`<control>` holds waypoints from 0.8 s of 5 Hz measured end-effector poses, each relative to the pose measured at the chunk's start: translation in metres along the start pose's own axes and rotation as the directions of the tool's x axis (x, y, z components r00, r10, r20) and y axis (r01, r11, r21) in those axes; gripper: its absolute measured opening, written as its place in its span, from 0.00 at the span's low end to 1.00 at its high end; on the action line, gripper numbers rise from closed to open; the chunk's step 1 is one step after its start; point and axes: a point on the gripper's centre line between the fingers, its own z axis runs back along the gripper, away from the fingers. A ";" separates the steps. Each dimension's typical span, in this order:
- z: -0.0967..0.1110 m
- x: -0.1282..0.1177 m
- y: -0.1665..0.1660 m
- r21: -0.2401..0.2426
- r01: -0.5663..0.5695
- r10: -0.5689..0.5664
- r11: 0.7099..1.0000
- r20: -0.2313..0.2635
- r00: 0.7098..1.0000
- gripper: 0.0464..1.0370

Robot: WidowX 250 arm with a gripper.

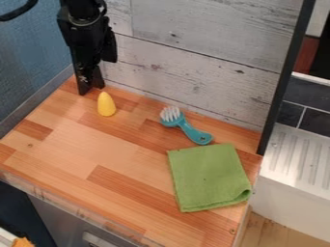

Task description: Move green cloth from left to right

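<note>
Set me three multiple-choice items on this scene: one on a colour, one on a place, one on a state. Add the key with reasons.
1. The brush handle is:
A) yellow
B) teal
C) black

2. On the counter, the green cloth lies:
A) at the picture's left
B) behind the brush
C) right of centre, nearer the camera than the brush

3. The cloth is:
A) spread mostly flat
B) rolled into a tube
C) hanging from the gripper

Key:
1 B: the handle shows blue-green.
2 C: it lies below the brush in the picture.
3 A: its broad face rests on the wood.
</note>
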 end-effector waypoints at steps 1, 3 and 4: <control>-0.009 -0.002 0.007 0.031 -0.007 0.007 0.999 -0.008 1.000 0.96; 0.012 -0.045 0.029 0.048 -0.035 0.034 0.998 0.018 0.999 0.96; 0.010 -0.070 0.044 0.089 -0.031 0.030 0.996 0.015 0.999 0.96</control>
